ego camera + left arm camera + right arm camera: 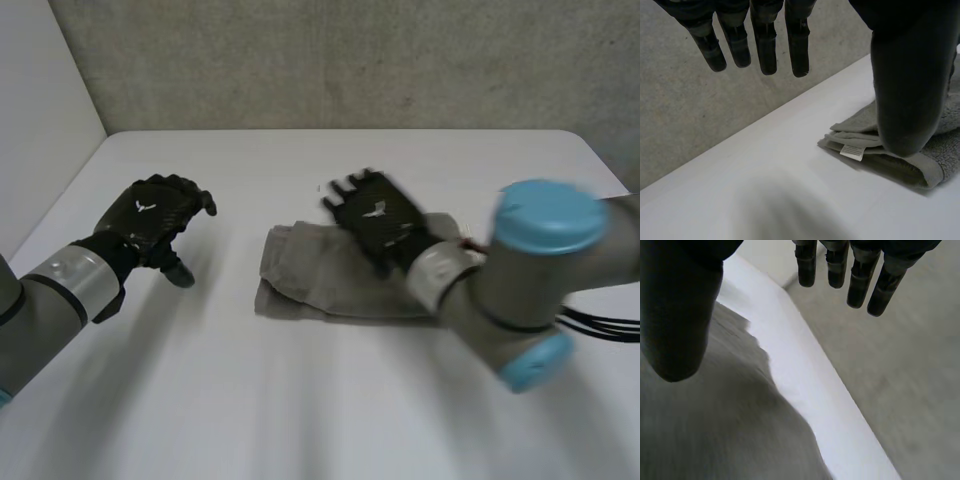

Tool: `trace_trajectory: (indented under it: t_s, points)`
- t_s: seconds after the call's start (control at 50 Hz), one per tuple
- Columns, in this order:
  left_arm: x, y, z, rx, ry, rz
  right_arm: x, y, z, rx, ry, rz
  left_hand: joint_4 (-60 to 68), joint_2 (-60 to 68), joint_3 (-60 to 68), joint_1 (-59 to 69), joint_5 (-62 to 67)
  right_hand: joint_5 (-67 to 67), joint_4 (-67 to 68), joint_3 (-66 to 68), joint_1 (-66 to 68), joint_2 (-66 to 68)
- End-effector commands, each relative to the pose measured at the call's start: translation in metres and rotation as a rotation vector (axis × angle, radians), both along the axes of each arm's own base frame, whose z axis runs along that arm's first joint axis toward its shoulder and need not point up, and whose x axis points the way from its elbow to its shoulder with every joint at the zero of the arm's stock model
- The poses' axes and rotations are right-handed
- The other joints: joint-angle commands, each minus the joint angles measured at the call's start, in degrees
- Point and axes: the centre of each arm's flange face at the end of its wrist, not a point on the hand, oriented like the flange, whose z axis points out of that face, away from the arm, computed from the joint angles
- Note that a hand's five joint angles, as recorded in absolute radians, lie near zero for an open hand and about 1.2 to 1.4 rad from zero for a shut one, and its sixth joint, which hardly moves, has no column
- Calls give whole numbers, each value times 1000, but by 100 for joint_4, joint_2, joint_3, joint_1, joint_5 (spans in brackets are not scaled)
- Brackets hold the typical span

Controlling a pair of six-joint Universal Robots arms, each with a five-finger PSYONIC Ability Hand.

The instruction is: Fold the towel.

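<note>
The place looks like a robotics laboratory or a test room. Two machine arms with grey joints, the left arm (50,290) and the right arm (520,290), reach over a plain white table (330,400). The right arm carries light-blue caps. Behind the table stands a rough grey wall (350,60), which looks like concrete, and a smooth white panel (40,100) closes the corner at the left side. On the table lies a folded grey towel (310,275).
</note>
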Motion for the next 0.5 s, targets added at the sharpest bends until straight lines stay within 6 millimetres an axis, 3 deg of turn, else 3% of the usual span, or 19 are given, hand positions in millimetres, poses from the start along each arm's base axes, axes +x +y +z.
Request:
trace_trajectory:
  t_s: [0.02,0.16,0.3,0.34,0.46,0.5]
  points:
    - [-14,7,3,-20,4,-47,-84,-24,2,225,-146,-240,-316,-269,-279,-339,-66,-347,-400,-301,-351,-402]
    - [-46,21,7,-14,54,-142,-105,-14,-28,419,-111,-253,-316,-269,-279,-339,-66,-342,-400,-301,-347,-398]
    - [-75,23,-5,50,117,-207,-111,-15,-47,470,-96,-262,-316,-185,-279,-255,18,1428,-400,-301,1424,1372]
    - [-89,21,-19,74,124,-237,-110,-18,-55,448,-78,-253,-316,-168,-279,-238,35,1913,-400,-301,1909,1858]
    - [-107,16,-44,111,104,-242,-111,-21,-69,428,-27,-252,-316,-151,-279,-221,52,2521,-400,-301,2517,2466]
    - [-112,10,-58,126,85,-207,-111,-21,-75,415,11,-249,-316,-101,-279,-171,102,4009,-400,-301,4005,3953]
